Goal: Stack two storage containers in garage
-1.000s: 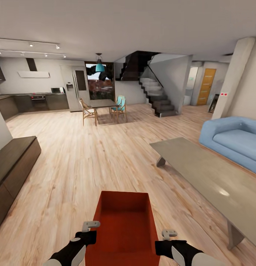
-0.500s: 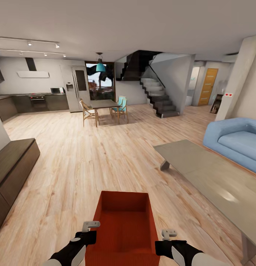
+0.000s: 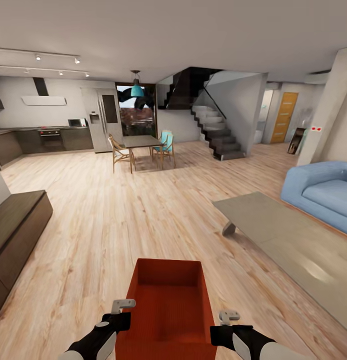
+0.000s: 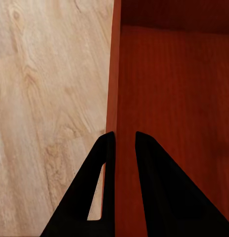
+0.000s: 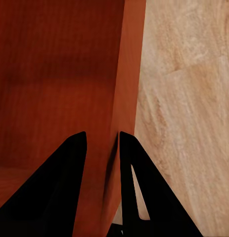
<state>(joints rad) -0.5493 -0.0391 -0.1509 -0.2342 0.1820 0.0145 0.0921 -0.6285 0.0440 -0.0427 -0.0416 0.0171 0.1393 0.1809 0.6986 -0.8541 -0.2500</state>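
I carry one orange-red storage container low in front of me, above the light wood plank floor of the living room. My left gripper is shut on its left wall, and the left wrist view shows the black fingers pinching that thin wall. On the opposite wall my right gripper is shut, its fingers clamping the edge. The container is empty inside.
A long grey low table stands at the right, with a blue sofa behind it. A dark wood cabinet lines the left. Ahead are a dining table with chairs, the kitchen, a staircase and an orange door.
The whole view has shifted: the table and sofa slid to the right and the cabinet to the left as I roll forward. The container and both grippers keep their places.
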